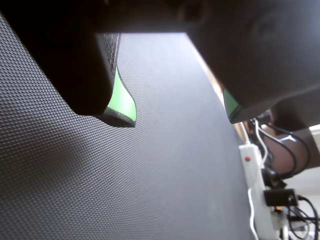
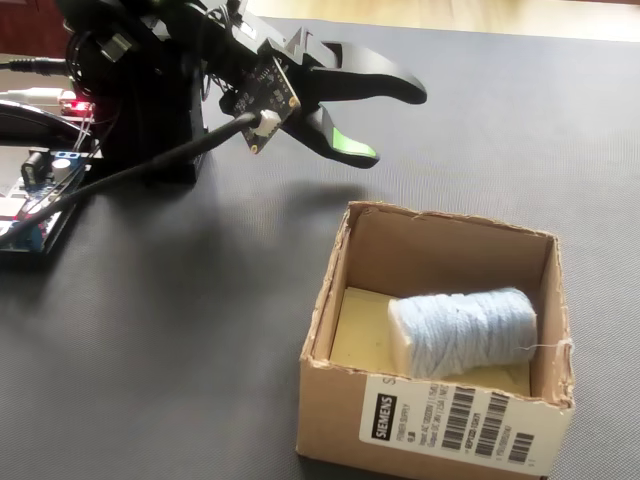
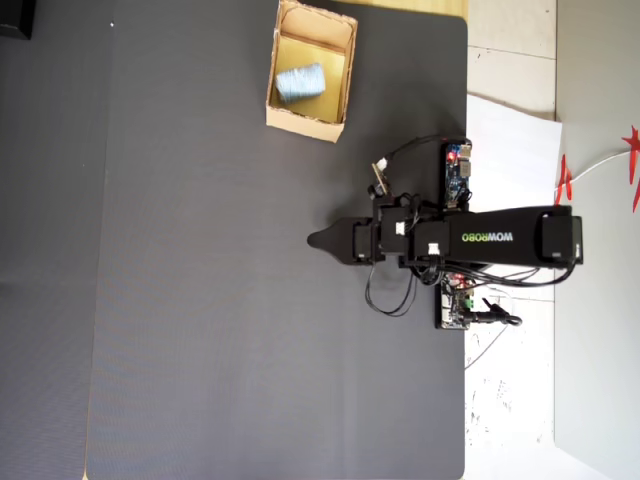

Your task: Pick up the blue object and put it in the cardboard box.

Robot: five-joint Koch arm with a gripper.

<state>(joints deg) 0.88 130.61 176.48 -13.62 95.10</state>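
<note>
Two black jaws with green inner pads fill the top of the wrist view, the gripper point(image 1: 182, 120) standing wide apart with nothing between them. Below them lies only the dark textured rubber mat point(image 1: 100, 190); a white power strip point(image 1: 257, 185) with cables sits past the mat's right edge.

In the fixed view, the gripper point(image 2: 390, 125) hangs above the mat point(image 2: 200, 350), jaws parted and empty, one green pad showing. The small tan cardboard box with low walls and a yellowish floor point(image 2: 440, 430) stands below and to the right of the jaw tips, well apart from them. The pale light-blue ribbed soft roll point(image 2: 465, 330) lies on its side inside the box, on the floor, near the right wall. A white barcode label is on the box's front wall.

In the overhead view, the gripper point(image 3: 315, 240) points left. The box point(image 3: 305, 122) sits well apart, up-picture from the tip, with the roll point(image 3: 299, 82) inside it.
</note>
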